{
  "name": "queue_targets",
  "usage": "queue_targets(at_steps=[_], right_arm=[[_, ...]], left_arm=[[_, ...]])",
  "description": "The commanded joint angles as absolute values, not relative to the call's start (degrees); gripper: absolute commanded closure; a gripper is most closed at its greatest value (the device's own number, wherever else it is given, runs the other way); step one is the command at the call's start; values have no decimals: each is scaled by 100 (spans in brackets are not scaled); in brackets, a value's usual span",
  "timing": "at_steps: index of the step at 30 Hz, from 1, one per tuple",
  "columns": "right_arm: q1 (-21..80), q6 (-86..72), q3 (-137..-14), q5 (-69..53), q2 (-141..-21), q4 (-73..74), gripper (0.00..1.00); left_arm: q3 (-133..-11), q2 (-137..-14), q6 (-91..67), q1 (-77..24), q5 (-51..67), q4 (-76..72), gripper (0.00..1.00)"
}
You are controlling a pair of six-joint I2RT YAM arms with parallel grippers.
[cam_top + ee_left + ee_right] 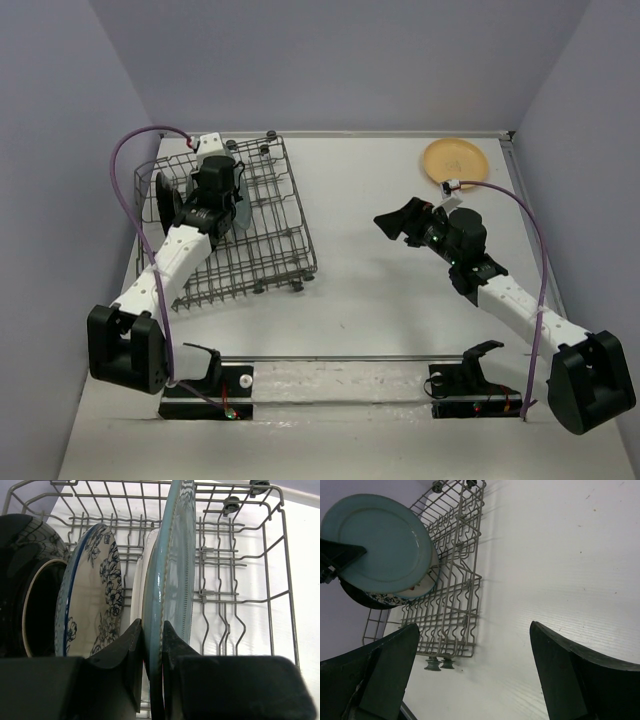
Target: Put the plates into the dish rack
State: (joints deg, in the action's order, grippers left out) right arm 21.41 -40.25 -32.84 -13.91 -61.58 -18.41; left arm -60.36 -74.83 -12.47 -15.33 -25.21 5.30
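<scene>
- Black-rimmed plate [30, 580] stands on edge in the dish rack [240, 585], the farthest thing to the left of the left pincer [151, 628].
- Blue-and-white floral plate [92, 595] stands upright next to it, just left of that pincer's left finger.
- White plate [145, 565] shows only as a thin sliver close behind the teal one, its pattern mostly hidden.
- Teal plate [175, 570] is upright among the tines. The left pincer's two fingers pinch its upper rim, one on each face.
- Step in hand, as I judge it: seating the fourth plate in its slot. The next move calls for spreading the fingers only once the rim sits between the tines. The pincer should then back out along the plate's own plane, so neither finger knocks a neighbour.
- Right of that pincer, the rack's slots hold nothing.
- Right pincer [395, 222] hangs over the counter [360, 300], well apart from the rack, fingers spread wide and gripping nothing.
- Yellow-orange plate [455, 160] lies flat on the counter beyond that pincer, a little to its right. It is the one plate outside the rack, so fetching it looks like the right arm's job.
</scene>
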Motion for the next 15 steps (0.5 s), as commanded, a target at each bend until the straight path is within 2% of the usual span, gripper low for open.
queue_targets(at_steps=[1,15], right_arm=[[2153,-3876,-3252,-1389,-6091,-2013,4],[2153,-3832,-3313,-1512,-6205,-1978,4]], left_arm=[[-6126,-7137,-1301,-1494,-3058,184,94],[-6328,-6478,-1169,-1687,-3392,316,94]])
